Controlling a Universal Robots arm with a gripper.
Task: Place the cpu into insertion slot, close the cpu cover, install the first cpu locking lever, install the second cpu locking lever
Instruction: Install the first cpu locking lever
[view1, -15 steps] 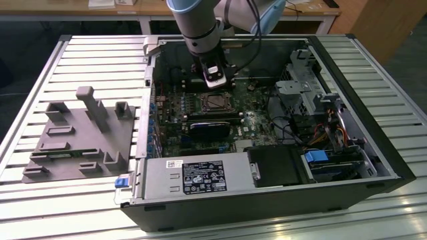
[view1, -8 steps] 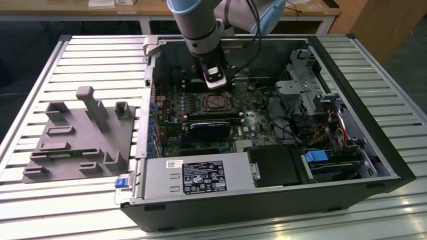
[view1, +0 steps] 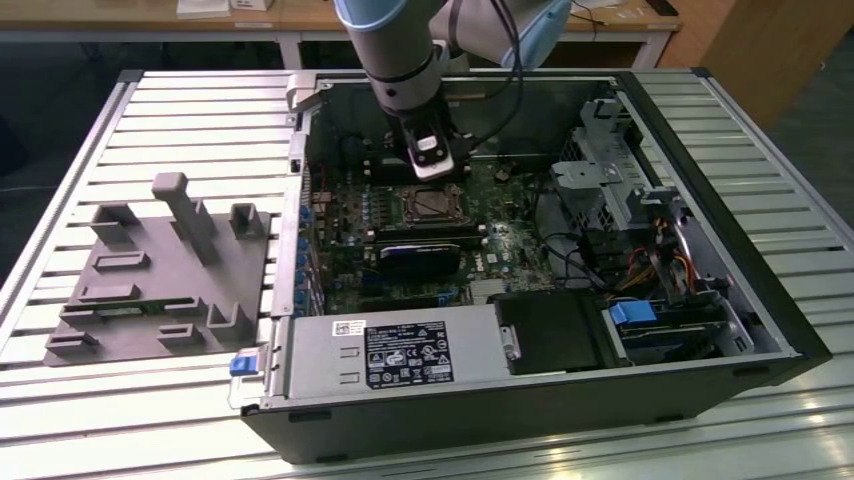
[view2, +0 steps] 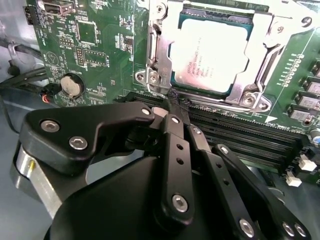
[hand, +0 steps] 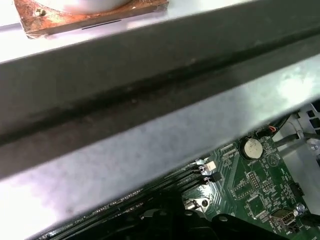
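Note:
The cpu (view2: 210, 55), a flat square chip with a silvery top, lies in the insertion slot (view1: 427, 205) on the green board. The grey cpu cover (view2: 257, 60) lies flat over it, framing its top. In the second wrist view my gripper (view2: 176, 106) is shut, its black fingertips together at the socket's edge beside the memory slots. A thin dark bit shows at the tips; I cannot tell what it is. In the exterior view the gripper (view1: 430, 172) hangs just behind the socket inside the open case.
Long black memory slots (view2: 240, 137) and a black heatsink block (view1: 414, 255) lie close to the socket. A coin battery (view2: 71, 86), the case wall (hand: 150, 90), a drive cage (view1: 614, 170) and a power supply (view1: 387, 355) ring the board. A grey fixture (view1: 160, 270) sits at the exterior view's left.

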